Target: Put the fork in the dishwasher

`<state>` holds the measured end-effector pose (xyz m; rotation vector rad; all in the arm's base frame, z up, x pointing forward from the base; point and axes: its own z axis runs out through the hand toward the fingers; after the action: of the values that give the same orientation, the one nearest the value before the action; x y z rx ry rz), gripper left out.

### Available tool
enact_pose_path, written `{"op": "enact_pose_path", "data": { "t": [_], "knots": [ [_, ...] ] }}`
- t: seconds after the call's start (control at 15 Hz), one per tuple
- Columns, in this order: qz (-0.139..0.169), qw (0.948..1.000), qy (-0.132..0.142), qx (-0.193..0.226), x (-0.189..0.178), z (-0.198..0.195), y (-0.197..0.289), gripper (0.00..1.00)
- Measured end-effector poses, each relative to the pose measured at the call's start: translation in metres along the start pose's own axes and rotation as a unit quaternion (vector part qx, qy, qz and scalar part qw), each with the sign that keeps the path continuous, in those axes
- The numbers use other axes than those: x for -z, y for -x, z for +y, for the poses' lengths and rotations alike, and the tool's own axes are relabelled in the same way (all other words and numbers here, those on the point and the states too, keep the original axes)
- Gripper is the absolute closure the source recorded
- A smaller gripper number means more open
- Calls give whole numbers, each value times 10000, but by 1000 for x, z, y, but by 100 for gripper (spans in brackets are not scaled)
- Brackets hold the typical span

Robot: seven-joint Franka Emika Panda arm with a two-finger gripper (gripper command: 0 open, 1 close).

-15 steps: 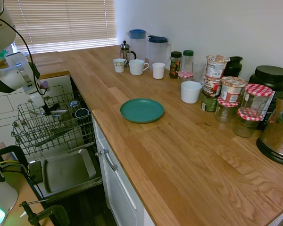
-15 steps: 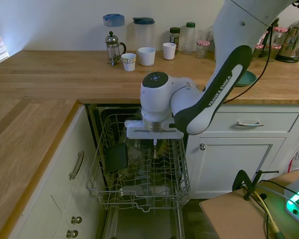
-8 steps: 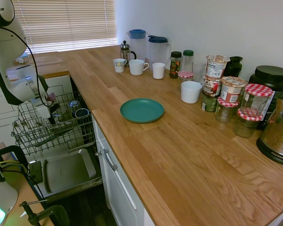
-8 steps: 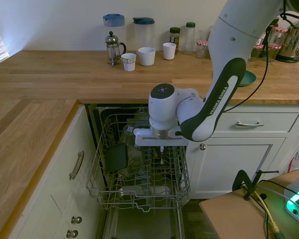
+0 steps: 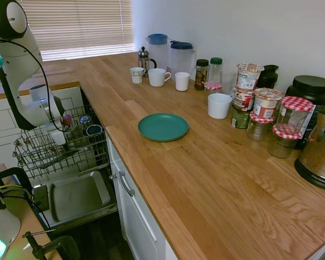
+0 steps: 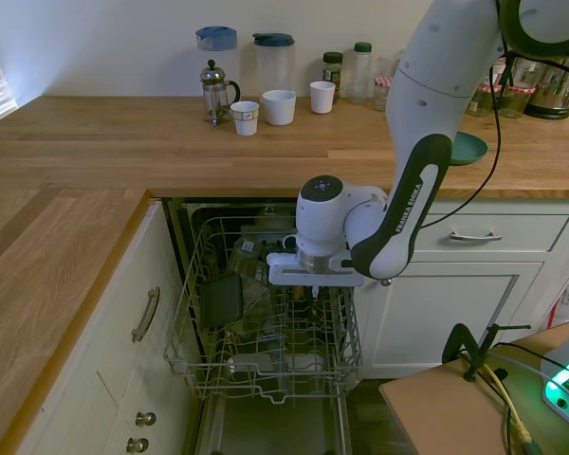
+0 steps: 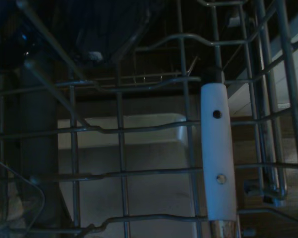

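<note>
One fork [image 7: 217, 158], pale handle with two rivets, showing in my wrist view over the rack wires; my gripper [image 6: 315, 293] sits low in the one dishwasher [image 6: 266, 327] rack near its right edge. Can't tell if my fingers are apart or together. One teal plate [image 5: 163, 127] and four white cups on the counter [image 5: 206, 179].

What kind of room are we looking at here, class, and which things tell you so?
Most likely a home kitchen: a long wooden countertop, an open built-in dishwasher with a grey wire rack, and a glass French press beside white mugs.
</note>
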<state>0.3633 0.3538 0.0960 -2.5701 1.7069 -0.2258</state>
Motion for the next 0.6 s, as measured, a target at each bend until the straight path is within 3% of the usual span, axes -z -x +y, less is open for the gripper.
{"op": "enact_pose_path", "data": {
  "t": [0.2,0.27,0.6],
  "knots": [
    [-5,10000,-23,28,0,-2,2,100],
    [1,10000,-38,74,0,-3,2,0],
    [-8,9998,-66,191,0,-10,5,0]
  ]
}}
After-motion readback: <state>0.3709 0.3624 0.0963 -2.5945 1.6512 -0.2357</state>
